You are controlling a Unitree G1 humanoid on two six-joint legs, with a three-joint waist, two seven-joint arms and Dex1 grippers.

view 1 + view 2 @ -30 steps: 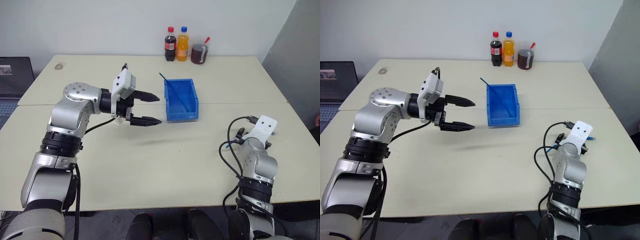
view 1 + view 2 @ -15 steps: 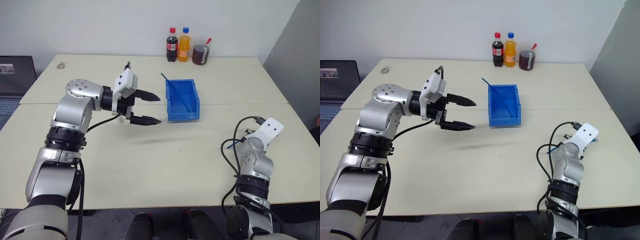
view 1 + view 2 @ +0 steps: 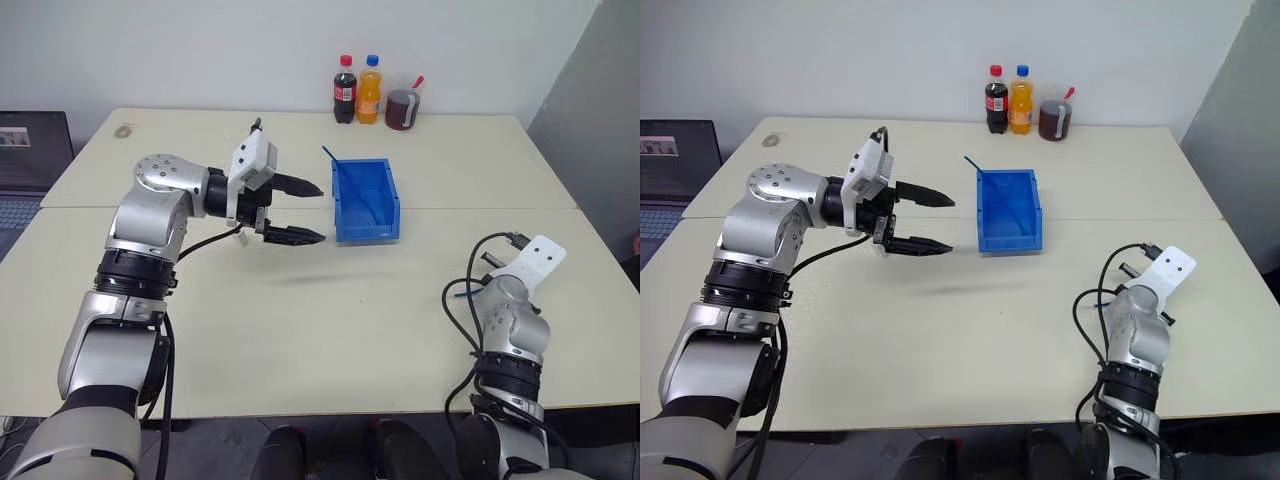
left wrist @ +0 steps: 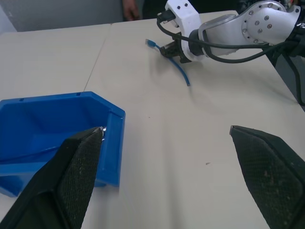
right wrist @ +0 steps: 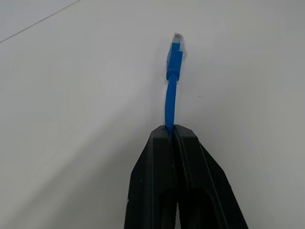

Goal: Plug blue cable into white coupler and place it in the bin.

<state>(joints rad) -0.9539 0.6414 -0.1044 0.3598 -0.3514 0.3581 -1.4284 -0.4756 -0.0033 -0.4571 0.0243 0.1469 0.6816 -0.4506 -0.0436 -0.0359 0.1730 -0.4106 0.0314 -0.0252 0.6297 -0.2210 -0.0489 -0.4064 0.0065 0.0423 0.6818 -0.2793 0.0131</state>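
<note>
The blue cable (image 5: 170, 98) is pinched between the pressed-together fingers of the right claw (image 5: 172, 134), which was spread a second ago. The cable's plug tip projects just past the fingertips, above the desk (image 5: 71, 95). In the left wrist view, the rest of the cable trails from this claw across the desk, well apart from the bin (image 3: 366, 200). The left claw (image 3: 312, 212) hangs just beside the bin, on its left, above the desk, with its fingers spread wide and nothing between them, as before. The bin has not moved.
</note>
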